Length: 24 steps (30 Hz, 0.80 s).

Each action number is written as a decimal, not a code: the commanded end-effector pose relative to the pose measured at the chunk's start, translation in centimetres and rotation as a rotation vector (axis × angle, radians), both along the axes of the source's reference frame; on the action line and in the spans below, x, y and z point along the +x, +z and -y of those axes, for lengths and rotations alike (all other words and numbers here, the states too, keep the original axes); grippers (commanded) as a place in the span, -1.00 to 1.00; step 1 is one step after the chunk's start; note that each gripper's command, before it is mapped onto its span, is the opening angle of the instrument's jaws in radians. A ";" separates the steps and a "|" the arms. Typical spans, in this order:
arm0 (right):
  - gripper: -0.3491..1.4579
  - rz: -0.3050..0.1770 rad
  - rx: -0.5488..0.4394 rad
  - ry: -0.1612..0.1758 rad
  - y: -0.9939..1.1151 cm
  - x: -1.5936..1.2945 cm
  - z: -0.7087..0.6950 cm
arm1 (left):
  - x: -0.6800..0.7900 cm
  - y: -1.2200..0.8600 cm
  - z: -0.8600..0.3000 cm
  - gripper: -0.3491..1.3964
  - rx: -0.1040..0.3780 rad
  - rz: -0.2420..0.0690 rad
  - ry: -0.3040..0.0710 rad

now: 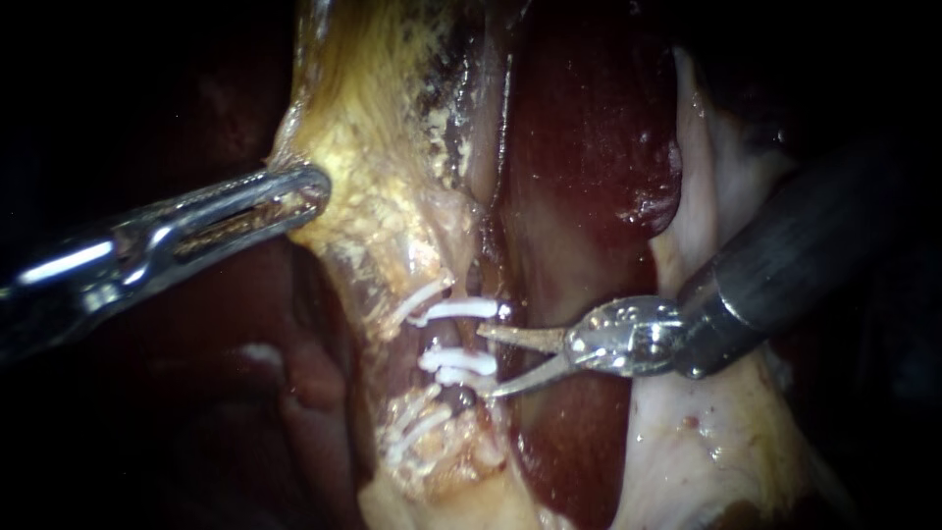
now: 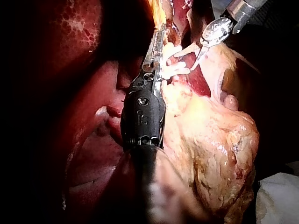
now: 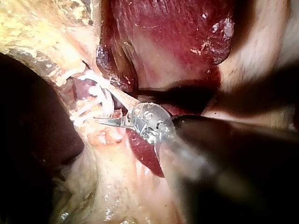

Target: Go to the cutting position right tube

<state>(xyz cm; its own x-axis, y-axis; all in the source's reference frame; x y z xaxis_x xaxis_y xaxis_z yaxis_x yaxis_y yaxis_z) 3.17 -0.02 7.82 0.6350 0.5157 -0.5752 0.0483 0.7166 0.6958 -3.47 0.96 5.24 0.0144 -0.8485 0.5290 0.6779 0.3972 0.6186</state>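
Several white clips [image 1: 456,309] cross a pale tube [image 1: 444,337] that runs down the yellowish gallbladder tissue [image 1: 373,147]. My right instrument [image 1: 489,361] comes in from the right with its two thin blades open. Their tips reach the right ends of the clips: the upper blade lies just under the top clip, the lower blade under the middle pair [image 1: 458,368]. My left instrument [image 1: 312,191] comes in from the left, its long slotted jaws shut on the edge of the yellowish tissue. In the right wrist view the blade tips [image 3: 105,120] sit against the clips [image 3: 93,100].
Dark red liver [image 1: 579,147] lies behind and right of the clipped tube, and pale white tissue [image 1: 706,432] lies under my right shaft. In the left wrist view, bulky yellow fatty tissue [image 2: 219,149] sits beside my left shaft, with a white cloth [image 2: 278,198] beyond it.
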 end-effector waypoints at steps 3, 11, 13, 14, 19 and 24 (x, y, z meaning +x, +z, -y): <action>0.87 -0.002 0.010 0.013 0.04 0.07 -0.03 | 0.00 -0.01 0.00 -1.00 0.000 -0.001 0.000; 0.87 -0.033 0.054 0.066 0.14 0.30 -0.09 | 0.00 -0.01 0.00 -1.00 0.000 -0.001 0.000; 0.87 -0.044 0.079 0.069 0.15 0.35 -0.08 | 0.00 -0.01 0.00 -1.00 0.000 -0.001 0.000; 0.87 -0.055 0.085 0.066 0.16 0.37 -0.08 | 0.00 -0.01 0.00 -1.00 0.000 -0.001 0.000; 0.87 -0.125 0.121 0.047 0.14 0.49 -0.02 | 0.00 -0.01 0.00 -1.00 0.000 -0.001 0.000; 0.83 -0.177 0.145 0.017 0.07 0.62 0.03 | 0.00 -0.01 0.00 -1.00 0.000 -0.001 0.000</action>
